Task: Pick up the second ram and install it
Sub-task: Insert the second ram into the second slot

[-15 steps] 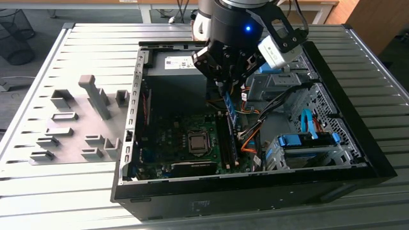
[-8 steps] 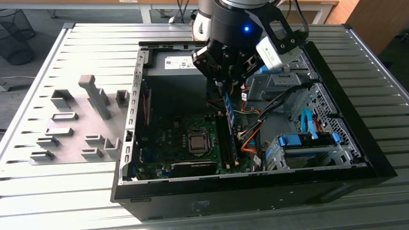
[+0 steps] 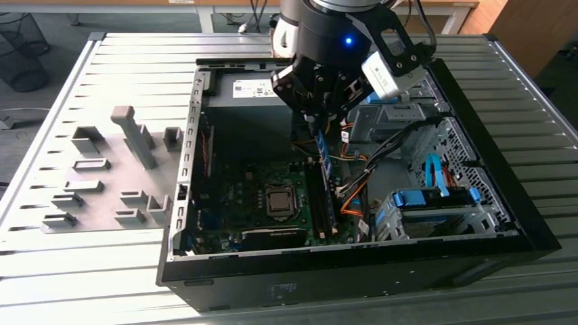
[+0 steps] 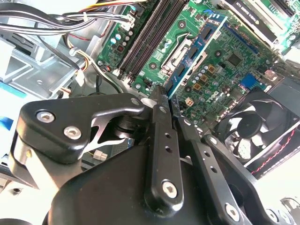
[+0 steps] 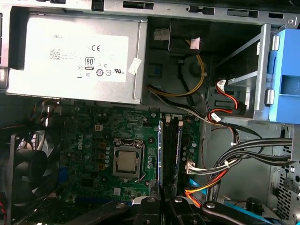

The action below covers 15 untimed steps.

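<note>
My gripper reaches down into the open computer case and is shut on the second ram, a thin blue-green stick that hangs on edge below the fingers. In the second wrist view the gripper pinches one end of the ram, whose dark chips show along its face above the motherboard. In the first wrist view the gripper holds the ram edge-on, right alongside the black memory slots. Whether the ram touches a slot I cannot tell.
A grey tray of holder blocks lies at the exterior view's left of the case. Inside the case are a power supply, a processor socket, a fan, bundled cables and blue drive brackets.
</note>
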Tool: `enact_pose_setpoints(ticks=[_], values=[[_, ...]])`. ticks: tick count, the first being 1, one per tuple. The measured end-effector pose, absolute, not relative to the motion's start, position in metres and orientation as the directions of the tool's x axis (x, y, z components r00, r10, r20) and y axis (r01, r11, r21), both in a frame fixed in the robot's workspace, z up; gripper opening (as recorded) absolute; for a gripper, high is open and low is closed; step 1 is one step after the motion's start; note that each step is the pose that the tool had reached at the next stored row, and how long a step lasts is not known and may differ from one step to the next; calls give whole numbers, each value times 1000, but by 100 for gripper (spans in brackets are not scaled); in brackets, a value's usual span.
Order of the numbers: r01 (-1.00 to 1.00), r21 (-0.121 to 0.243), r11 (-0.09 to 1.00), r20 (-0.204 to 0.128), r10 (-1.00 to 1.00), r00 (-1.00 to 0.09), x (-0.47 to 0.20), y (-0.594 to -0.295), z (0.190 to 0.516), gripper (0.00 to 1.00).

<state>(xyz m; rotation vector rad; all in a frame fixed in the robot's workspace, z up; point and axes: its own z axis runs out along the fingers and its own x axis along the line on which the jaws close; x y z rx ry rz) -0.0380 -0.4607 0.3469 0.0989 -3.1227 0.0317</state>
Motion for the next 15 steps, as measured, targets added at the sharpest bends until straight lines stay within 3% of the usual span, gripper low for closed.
enact_pose_setpoints(ticks=[15], values=[[-55,-20,998,18,-55,-998,-38,-461,349,14]])
